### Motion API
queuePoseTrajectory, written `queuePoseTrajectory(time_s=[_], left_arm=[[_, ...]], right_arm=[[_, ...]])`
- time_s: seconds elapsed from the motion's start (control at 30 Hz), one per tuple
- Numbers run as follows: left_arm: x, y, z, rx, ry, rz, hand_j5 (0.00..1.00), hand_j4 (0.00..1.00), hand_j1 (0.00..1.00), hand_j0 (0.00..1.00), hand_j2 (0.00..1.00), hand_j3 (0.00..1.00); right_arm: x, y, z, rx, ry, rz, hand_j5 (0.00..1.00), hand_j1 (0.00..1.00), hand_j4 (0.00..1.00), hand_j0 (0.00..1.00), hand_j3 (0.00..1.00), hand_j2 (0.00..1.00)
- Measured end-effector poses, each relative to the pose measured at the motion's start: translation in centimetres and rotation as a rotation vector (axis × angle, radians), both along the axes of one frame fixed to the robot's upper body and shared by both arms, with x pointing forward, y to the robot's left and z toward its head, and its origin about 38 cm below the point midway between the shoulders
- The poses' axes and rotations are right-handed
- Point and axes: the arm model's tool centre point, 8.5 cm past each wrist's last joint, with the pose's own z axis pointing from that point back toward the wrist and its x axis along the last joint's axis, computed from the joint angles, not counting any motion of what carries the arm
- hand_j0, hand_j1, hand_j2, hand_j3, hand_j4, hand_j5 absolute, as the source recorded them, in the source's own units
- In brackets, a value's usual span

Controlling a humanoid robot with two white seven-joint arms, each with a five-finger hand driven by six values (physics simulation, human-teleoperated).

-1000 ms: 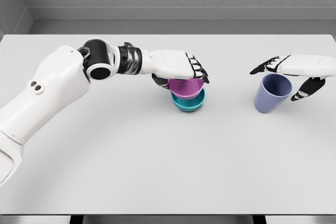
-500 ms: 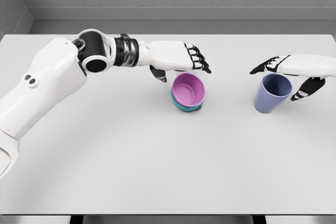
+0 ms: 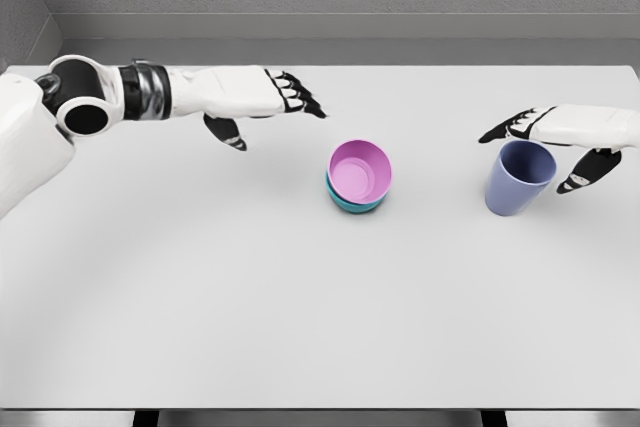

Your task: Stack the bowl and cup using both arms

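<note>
White left hand [image 3: 255, 99] is released, fingers spread and straight, thumb hanging down, holding nothing; it hovers over the table [image 3: 250, 297] near the back left, well apart from the bowls. Its arm comes in from the left edge, forearm roughly level, black elbow joint showing near the edge. Right hand [image 3: 560, 142] sits at the right side, arm entering from the right edge; fingers are open and arched over the blue cup [image 3: 518, 177], fingertips past the rim on the far side and thumb down beside the cup's right wall. Cannot tell if any finger actually touches the cup; the grip is not closed around it. Cup stands upright on the table, mouth up, slightly tilted look from the camera angle, nothing visible inside. Near the middle of the table the pink bowl [image 3: 360, 169] is nested inside the teal bowl [image 3: 352, 203]; only a sliver of teal rim and lower wall shows under the pink one. Pink bowl's opening faces up and a bit toward the camera. Stack and cup are well apart, stack to the left of the cup. Grey wall runs behind the table's far edge.
</note>
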Motion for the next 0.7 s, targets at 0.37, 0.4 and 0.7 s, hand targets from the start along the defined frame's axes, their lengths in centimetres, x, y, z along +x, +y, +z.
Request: queuePoseTrajectory(time_s=[0.37, 0.4, 0.7], left_arm=[[-2.0, 4.4, 0.1, -0.036, 0.043, 0.032, 1.0, 1.0, 1.0, 1.0, 1.0, 1.0], [-2.2, 4.5, -0.1, -0.043, 0.047, 0.032, 1.0, 1.0, 1.0, 1.0, 1.0, 1.0], [-3.5, 6.4, -2.9, -0.061, 0.099, 0.071, 1.0, 1.0, 1.0, 1.0, 1.0, 1.0]], right_arm=[[0.3, 0.4, -0.5, -0.023, -0.001, -0.003, 1.0, 1.0, 1.0, 1.0, 1.0, 1.0], [0.4, 0.5, -0.6, -0.023, 0.001, -0.001, 1.0, 1.0, 1.0, 1.0, 1.0, 1.0], [0.6, 1.2, -1.2, -0.016, 0.011, 0.008, 1.0, 1.0, 1.0, 1.0, 1.0, 1.0]])
